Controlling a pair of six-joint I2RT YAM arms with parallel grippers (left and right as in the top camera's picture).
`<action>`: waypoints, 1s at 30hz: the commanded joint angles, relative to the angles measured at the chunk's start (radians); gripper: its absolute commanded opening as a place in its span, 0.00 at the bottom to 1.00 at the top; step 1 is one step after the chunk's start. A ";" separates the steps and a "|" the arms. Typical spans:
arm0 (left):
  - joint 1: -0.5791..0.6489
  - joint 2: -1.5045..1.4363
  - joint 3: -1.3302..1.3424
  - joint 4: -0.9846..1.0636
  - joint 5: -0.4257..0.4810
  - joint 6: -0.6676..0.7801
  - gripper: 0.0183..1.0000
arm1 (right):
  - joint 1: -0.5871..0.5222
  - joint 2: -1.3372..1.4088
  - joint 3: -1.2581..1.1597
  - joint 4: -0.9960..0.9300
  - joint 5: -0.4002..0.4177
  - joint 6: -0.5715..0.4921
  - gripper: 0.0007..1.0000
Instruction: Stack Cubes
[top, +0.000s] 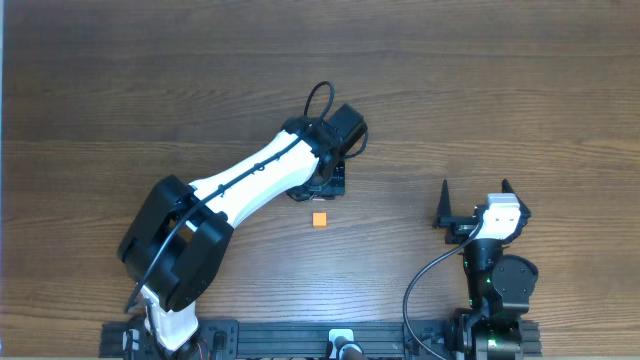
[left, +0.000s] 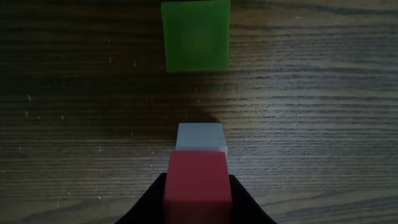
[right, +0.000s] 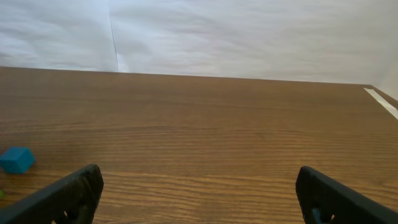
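Since the job is stacking cubes, the layout mostly makes sense once you check who's holding what. Biggest thing first: the wooden counter (top: 520, 80) runs across the whole top view, with the cubes loosely gathered around its middle.

The left arm (top: 250, 180) stretches from the lower left of that frame up to the centre. My guess is that's where the stack is meant to go up. The right arm (top: 495, 270) sits folded in the lower right, well apart from the action, probably parked so it isn't in the way. The right tool (top: 475, 200) has its fingers spread wide with nothing between them, so it's not doing any work here.

The left tool (left: 198, 205) is the busy one. It's clamped on the red cube (left: 198, 180) at the lower centre of the left wrist view, one finger on each side face. The white cube (left: 200, 137) peeks out right above it in that frame, partly covered by the red one. To me that reads as red being lined up over white for a placement, but I honestly can't tell if they're touching yet.

The green cube (left: 196, 34) sits flat on the counter at the top centre of that view, apart from the pair. The blue cube (right: 15, 159) rests at the left edge of the right wrist view. The little orange cube (top: 319, 220) sits just below centre in the top view, near the left tool but clear of it. I'd guess those three are waiting their turn.
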 joint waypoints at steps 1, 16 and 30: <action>0.006 0.011 0.019 0.006 -0.015 0.003 0.02 | -0.005 -0.010 -0.005 -0.003 0.006 0.006 0.99; 0.006 0.011 0.019 0.002 -0.015 -0.012 0.02 | -0.005 -0.010 -0.005 -0.003 0.006 0.006 0.99; 0.005 0.011 0.019 0.002 -0.015 -0.012 0.04 | -0.005 -0.010 -0.005 -0.003 0.006 0.006 0.99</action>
